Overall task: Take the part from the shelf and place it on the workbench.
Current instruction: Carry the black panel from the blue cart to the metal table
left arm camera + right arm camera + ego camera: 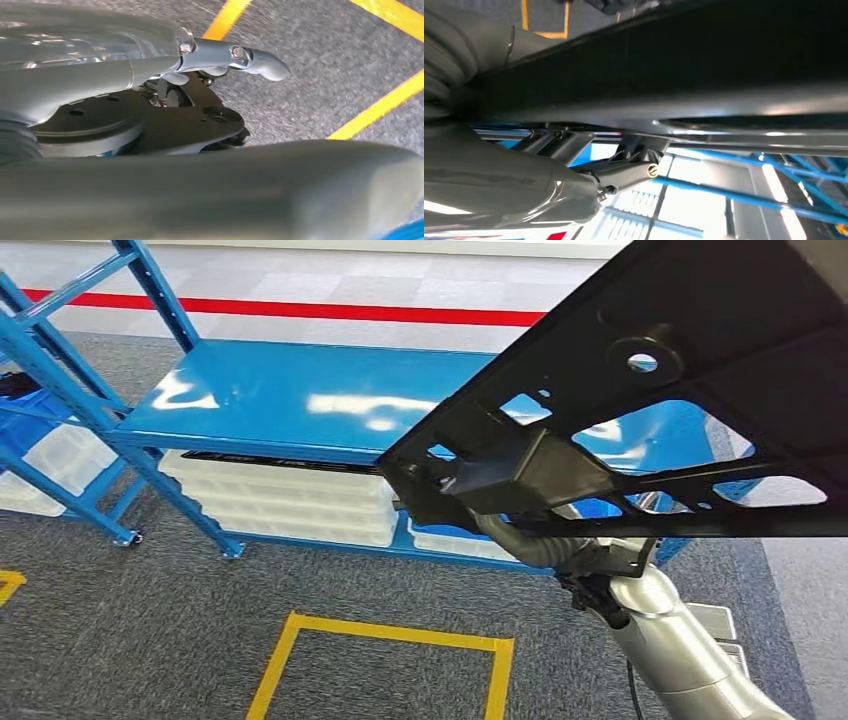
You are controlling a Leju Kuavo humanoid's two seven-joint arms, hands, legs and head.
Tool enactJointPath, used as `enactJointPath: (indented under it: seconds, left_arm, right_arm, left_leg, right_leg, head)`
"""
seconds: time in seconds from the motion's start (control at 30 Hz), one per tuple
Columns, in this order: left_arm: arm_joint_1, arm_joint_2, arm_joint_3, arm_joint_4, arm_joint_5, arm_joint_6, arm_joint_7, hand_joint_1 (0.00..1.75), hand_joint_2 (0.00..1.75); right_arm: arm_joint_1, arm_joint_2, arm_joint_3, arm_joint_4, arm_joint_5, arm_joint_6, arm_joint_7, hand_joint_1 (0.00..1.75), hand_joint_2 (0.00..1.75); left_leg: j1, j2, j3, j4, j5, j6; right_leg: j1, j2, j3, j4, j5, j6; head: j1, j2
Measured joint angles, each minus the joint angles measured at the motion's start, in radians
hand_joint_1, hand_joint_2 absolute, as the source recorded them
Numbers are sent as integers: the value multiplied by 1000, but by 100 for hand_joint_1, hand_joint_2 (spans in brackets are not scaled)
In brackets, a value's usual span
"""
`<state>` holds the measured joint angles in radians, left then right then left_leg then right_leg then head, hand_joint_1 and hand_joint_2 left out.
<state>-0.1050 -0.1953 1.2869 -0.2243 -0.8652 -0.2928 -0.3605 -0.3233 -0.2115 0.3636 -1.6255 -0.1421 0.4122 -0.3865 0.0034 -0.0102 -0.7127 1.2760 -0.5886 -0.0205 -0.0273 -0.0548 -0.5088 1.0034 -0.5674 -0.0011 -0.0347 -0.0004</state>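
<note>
A large flat black part (700,370), pierced by angular cut-outs and one round hole in a raised boss, is held in the air in front of the blue shelf (300,400), tilted so that its near edge runs diagonally across the head view. It touches neither the shelf board nor the floor. The right hand (520,530) grips it from beneath near its lower corner, the grey fingers curling up under a boxed rib; the right wrist view shows the grey thumb (499,185) lying beneath the part's dark edge. The left hand (165,90) is empty, its fingers spread over grey carpet. White trays (290,502) lie on the lower shelf level. Yellow floor tape (390,635) marks a square on the carpet, and a red line (300,310) runs behind the shelf.
</note>
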Motion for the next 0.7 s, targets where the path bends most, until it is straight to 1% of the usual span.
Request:
enactJointPath:
  seconds: [0.03, 0.07, 0.1, 0.13, 0.17, 0.2, 0.23, 0.27, 0.3, 0.33, 0.37, 0.4, 0.43, 0.47, 0.5, 0.53, 0.57, 0.6, 0.63, 0.67, 0.7]
  left_arm:
    - [1, 0, 0, 0, 0, 0, 0, 0, 175]
    - [2, 0, -1, 0, 0, 1, 0, 0, 175]
    - [1, 0, -1, 0, 0, 2, -1, 0, 175]
    - [1, 0, -1, 0, 1, 2, -1, 0, 175]
    - [1, 1, -1, 0, 3, 4, -2, 0, 175]
    - [2, 1, -1, 0, 4, 5, -2, 0, 175]
    - [3, 1, -1, 0, 5, 6, -3, 0, 175]
    - [5, 1, -1, 0, 5, 7, -3, 0, 175]
    - [5, 1, -1, 0, 5, 7, -3, 0, 175]
    - [4, 1, -1, 0, 5, 7, -4, 0, 175]
    - [3, 1, -1, 0, 4, 7, -4, 0, 175]
    - [1, 1, -1, 0, 4, 7, -4, 0, 175]
    - [2, 1, -1, 0, 4, 7, -4, 0, 175]
    - [3, 0, -1, 0, 4, 7, -5, 0, 175]
    - [3, 1, -1, 0, 4, 7, -6, 0, 175]
    - [3, 1, -1, 0, 4, 7, -6, 0, 175]
    - [3, 1, -1, 0, 4, 7, -7, 0, 175]
    - [1, 1, -2, 0, 4, 7, -8, 0, 175]
    - [-2, 1, -2, 0, 4, 7, -8, 0, 175]
    - [-4, 1, -2, 0, 4, 7, -8, 0, 175]
    - [-6, 1, -2, 0, 4, 8, -8, 0, 175]
  right_arm:
    - [0, -1, 2, 0, 0, 0, -2, 175, 175]
    - [0, -2, 3, 0, 1, 1, -4, 175, 175]
    - [-1, -3, 5, -1, 1, 1, -7, 175, 175]
    - [-2, -3, 6, -1, 1, 2, -10, 175, 175]
    - [-3, -4, 7, -2, 1, 3, -12, 175, 175]
    - [-3, -4, 9, -2, 1, 5, -14, 175, 175]
    - [-2, -4, 11, -3, 2, 7, -16, 175, 175]
    - [-3, -5, 13, -4, 2, 8, -16, 175, 175]
    - [-4, -5, 14, -4, 2, 9, -16, 175, 175]
    - [-4, -7, 15, -5, 3, 10, -17, 175, 175]
    - [-3, -9, 16, -5, 4, 12, -18, 175, 175]
    - [0, -10, 18, -5, 5, 14, -18, 175, 175]
    - [4, -12, 20, -4, 7, 16, -20, 175, 175]
    - [6, -13, 23, -3, 10, 19, -21, 175, 175]
    - [7, -14, 26, -3, 12, 23, -24, 175, 175]
    - [7, -14, 30, -3, 16, 28, -27, 175, 175]
    - [4, -14, 35, -3, 18, 34, -29, 175, 175]
    - [1, -15, 40, -2, 21, 40, -31, 175, 175]
    - [-2, -16, 46, -2, 23, 45, -33, 175, 175]
    - [-6, -17, 53, -2, 25, 49, -34, 175, 175]
    - [-10, -18, 59, -2, 26, 52, -35, 175, 175]
  left_leg:
    - [0, 6, 34, -48, 27, 2]
    - [-2, 23, 77, -117, 53, 7]
    - [-7, 43, 116, -182, 70, 16]
    - [-13, 61, 142, -229, 79, 24]
    - [-20, 73, 153, -253, 79, 32]
    - [-24, 72, 153, -257, 76, 38]
    - [-24, 64, 151, -262, 77, 44]
    - [-23, 56, 152, -269, 80, 51]
    - [-20, 47, 152, -276, 83, 58]
    - [-17, 39, 154, -282, 87, 63]
    - [-16, 29, 154, -284, 90, 66]
    - [-16, 18, 153, -283, 90, 68]
    - [-17, 5, 152, -282, 90, 69]
    - [-18, -7, 152, -280, 90, 69]
    - [-18, -20, 152, -277, 89, 69]
    - [-17, -34, 152, -272, 88, 68]
    - [-16, -47, 151, -266, 85, 66]
    - [-17, -59, 146, -258, 82, 63]
    - [-16, -71, 139, -250, 80, 59]
    - [-15, -83, 129, -243, 79, 54]
    - [-14, -94, 121, -240, 81, 49]
  right_leg:
    - [1, -13, 1, 0, 0, 1]
    - [2, -25, 2, 0, 0, 1]
    - [4, -37, 2, 0, 0, 4]
    - [5, -48, 2, 0, 1, 7]
    - [6, -58, 1, 0, 1, 12]
    - [6, -68, 0, -1, 3, 18]
    - [6, -75, 0, -1, 2, 24]
    - [5, -65, 0, 2, -4, 30]
    - [5, -41, -6, 17, -17, 33]
    - [4, -9, -20, 49, -40, 36]
    - [4, 24, -45, 104, -69, 36]
    - [4, 42, -78, 170, -98, 36]
    - [4, 48, -109, 231, -116, 36]
    - [5, 50, -130, 267, -117, 37]
    - [4, 52, -133, 265, -97, 38]
    - [4, 56, -120, 226, -61, 39]
    - [2, 70, -96, 163, -21, 40]
    - [0, 94, -74, 106, 9, 40]
    - [-2, 115, -58, 63, 23, 38]
    - [-3, 132, -51, 41, 25, 36]
    - [-2, 135, -52, 38, 20, 33]
  head:
    - [0, 0]
    - [0, 0]
    - [0, 0]
    - [0, 0]
    - [0, 0]
    - [0, 0]
    - [0, 0]
    - [0, 0]
    - [1, 0]
    - [1, 0]
    - [2, 0]
    - [2, 0]
    - [2, 0]
    - [2, 0]
    - [2, 0]
    - [2, 0]
    - [2, 0]
    - [2, 0]
    - [2, 0]
    - [1, 0]
    - [1, 0]
